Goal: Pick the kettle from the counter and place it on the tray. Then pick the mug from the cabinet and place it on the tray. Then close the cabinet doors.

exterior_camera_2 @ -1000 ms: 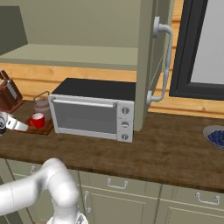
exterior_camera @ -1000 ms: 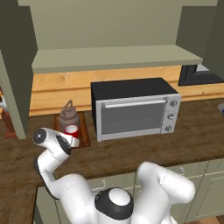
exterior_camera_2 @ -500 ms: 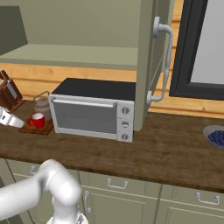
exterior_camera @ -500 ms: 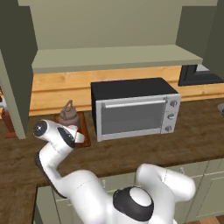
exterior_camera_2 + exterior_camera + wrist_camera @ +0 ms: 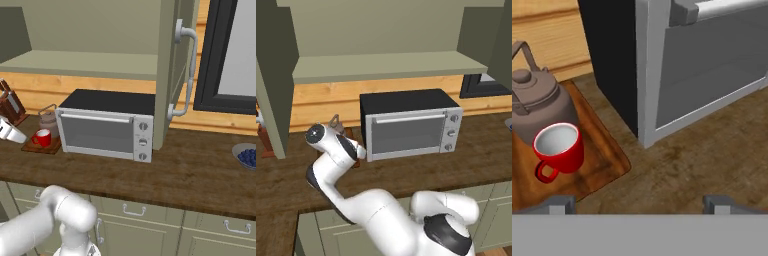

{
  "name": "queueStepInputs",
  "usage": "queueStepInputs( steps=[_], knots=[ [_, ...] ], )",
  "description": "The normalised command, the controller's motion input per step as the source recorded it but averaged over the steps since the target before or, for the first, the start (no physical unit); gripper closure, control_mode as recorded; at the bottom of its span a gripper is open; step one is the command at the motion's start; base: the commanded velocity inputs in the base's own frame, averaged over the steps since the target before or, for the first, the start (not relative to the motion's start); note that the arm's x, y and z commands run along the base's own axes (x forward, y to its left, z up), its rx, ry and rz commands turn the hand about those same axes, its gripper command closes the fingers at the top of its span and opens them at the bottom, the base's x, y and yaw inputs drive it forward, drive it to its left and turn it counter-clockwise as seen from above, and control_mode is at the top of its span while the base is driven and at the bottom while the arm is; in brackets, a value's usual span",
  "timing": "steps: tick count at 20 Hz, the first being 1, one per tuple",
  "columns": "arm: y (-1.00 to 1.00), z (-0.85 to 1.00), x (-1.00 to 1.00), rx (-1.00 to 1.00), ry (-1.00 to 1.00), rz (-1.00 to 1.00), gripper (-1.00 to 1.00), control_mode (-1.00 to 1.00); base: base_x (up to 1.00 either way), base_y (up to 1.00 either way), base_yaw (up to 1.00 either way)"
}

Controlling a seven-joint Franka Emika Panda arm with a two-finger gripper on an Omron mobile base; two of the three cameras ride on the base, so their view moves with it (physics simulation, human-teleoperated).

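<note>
With the kettle (image 5: pixel 536 102) and red mug (image 5: pixel 558 148) standing upright, touching, on the tray (image 5: pixel 599 152) left of the toaster oven (image 5: pixel 702 65), remaining step judged: closing the cabinet doors. Lift the empty, wide-open gripper (image 5: pixel 639 202) clear, then push the right door (image 5: pixel 167 70) near its bar handle (image 5: pixel 186 70), sweeping smoothly. Left door (image 5: pixel 273 85) cut off at frame edge; handle unseen.

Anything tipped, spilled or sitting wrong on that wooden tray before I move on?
Nothing stands out. The squat brownish-grey metal kettle and small red mug both stand upright on the reddish-brown wooden tray, the mug just in front of the kettle. Nothing has spilled.
</note>
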Motion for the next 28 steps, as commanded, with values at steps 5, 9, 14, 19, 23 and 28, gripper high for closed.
queueStepInputs(
  steps=[5,9,14,19,23,28],
  knots=[
    [-0.52,0.41,-0.5,0.09,0.0,0.0,-1.0,-1.0,0.0,0.0,0.0],
    [-0.4,0.37,-0.53,0.04,0.0,0.0,-1.0,-1.0,0.0,0.0,0.0],
    [-0.36,0.38,-0.56,0.0,0.0,0.0,-1.0,-1.0,0.0,0.0,0.0],
    [-0.23,0.37,-0.48,0.0,0.0,0.0,-1.0,-1.0,0.0,0.0,0.0],
    [-0.25,0.22,-0.47,0.0,0.0,0.0,-1.0,-1.0,0.0,0.0,0.0],
    [-0.21,0.2,-0.5,0.0,0.0,0.0,-1.0,-1.0,0.0,0.0,0.0]
  ],
)
